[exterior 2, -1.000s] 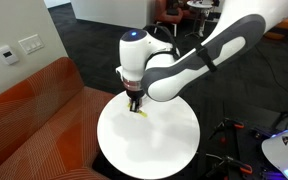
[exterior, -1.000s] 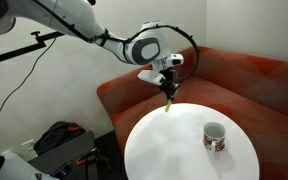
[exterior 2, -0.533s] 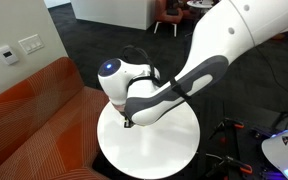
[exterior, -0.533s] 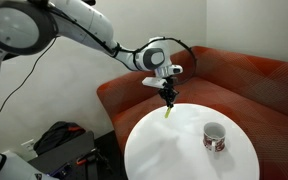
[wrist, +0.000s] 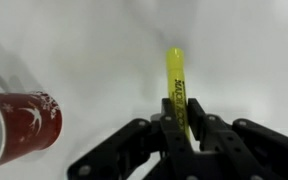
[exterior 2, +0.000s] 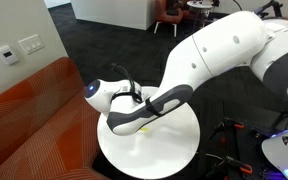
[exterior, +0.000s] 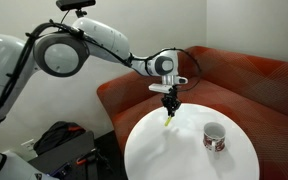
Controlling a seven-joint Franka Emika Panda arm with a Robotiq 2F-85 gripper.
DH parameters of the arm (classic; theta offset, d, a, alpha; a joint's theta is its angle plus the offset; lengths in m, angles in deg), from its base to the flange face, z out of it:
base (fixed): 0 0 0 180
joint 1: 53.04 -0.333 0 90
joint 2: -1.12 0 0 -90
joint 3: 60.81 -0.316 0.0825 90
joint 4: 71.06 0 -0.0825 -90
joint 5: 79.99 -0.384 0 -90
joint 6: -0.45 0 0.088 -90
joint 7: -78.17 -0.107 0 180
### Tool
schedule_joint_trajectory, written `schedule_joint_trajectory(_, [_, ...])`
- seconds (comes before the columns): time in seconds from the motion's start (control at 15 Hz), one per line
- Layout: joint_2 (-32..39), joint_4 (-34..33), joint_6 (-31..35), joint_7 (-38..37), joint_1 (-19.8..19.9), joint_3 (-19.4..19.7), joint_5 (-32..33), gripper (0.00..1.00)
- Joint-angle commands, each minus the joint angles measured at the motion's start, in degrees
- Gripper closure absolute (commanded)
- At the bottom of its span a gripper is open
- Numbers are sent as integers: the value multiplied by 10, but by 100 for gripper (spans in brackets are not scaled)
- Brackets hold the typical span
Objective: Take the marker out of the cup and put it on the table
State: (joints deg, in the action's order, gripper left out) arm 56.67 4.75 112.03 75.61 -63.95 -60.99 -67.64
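Jaws clamped on the marker (wrist: 176,85): one yellow-green pen, its length sticking out past the tips. In an exterior view it hangs below the jaws over the back part of the round white tabletop (exterior: 184,155); can't tell if its tip touches. One cup (exterior: 214,136), white with red pattern, upright on the right, well apart. One reddish sofa (exterior: 254,75) behind.

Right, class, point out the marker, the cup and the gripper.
marker (wrist: 175,75): wrist view, on its yellow barrel beyond the fingers.
cup (exterior: 215,142): in an exterior view, on its patterned side.
gripper (exterior: 170,107): in an exterior view, between its fingertips.
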Motion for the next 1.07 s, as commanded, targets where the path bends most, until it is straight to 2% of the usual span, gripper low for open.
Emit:
schedule_joint_trajectory(0.0, [51,-79,-61,3,-7,4,1,95])
schedule_joint_trajectory(0.53, [78,-84,-27,7,-20,6,19,95])
schedule_joint_trajectory(0.6, [79,-83,-26,6,-21,5,19,84])
schedule_joint_trajectory(0.67, [80,-82,-25,4,-22,6,19,55])
schedule_joint_trajectory(0.73, [79,-80,-23,4,-22,6,19,54])
schedule_joint_trajectory(0.8, [78,-80,-24,3,-21,6,18,49])
schedule_joint_trajectory(1.0, [71,-75,-23,-4,-20,7,15,25])
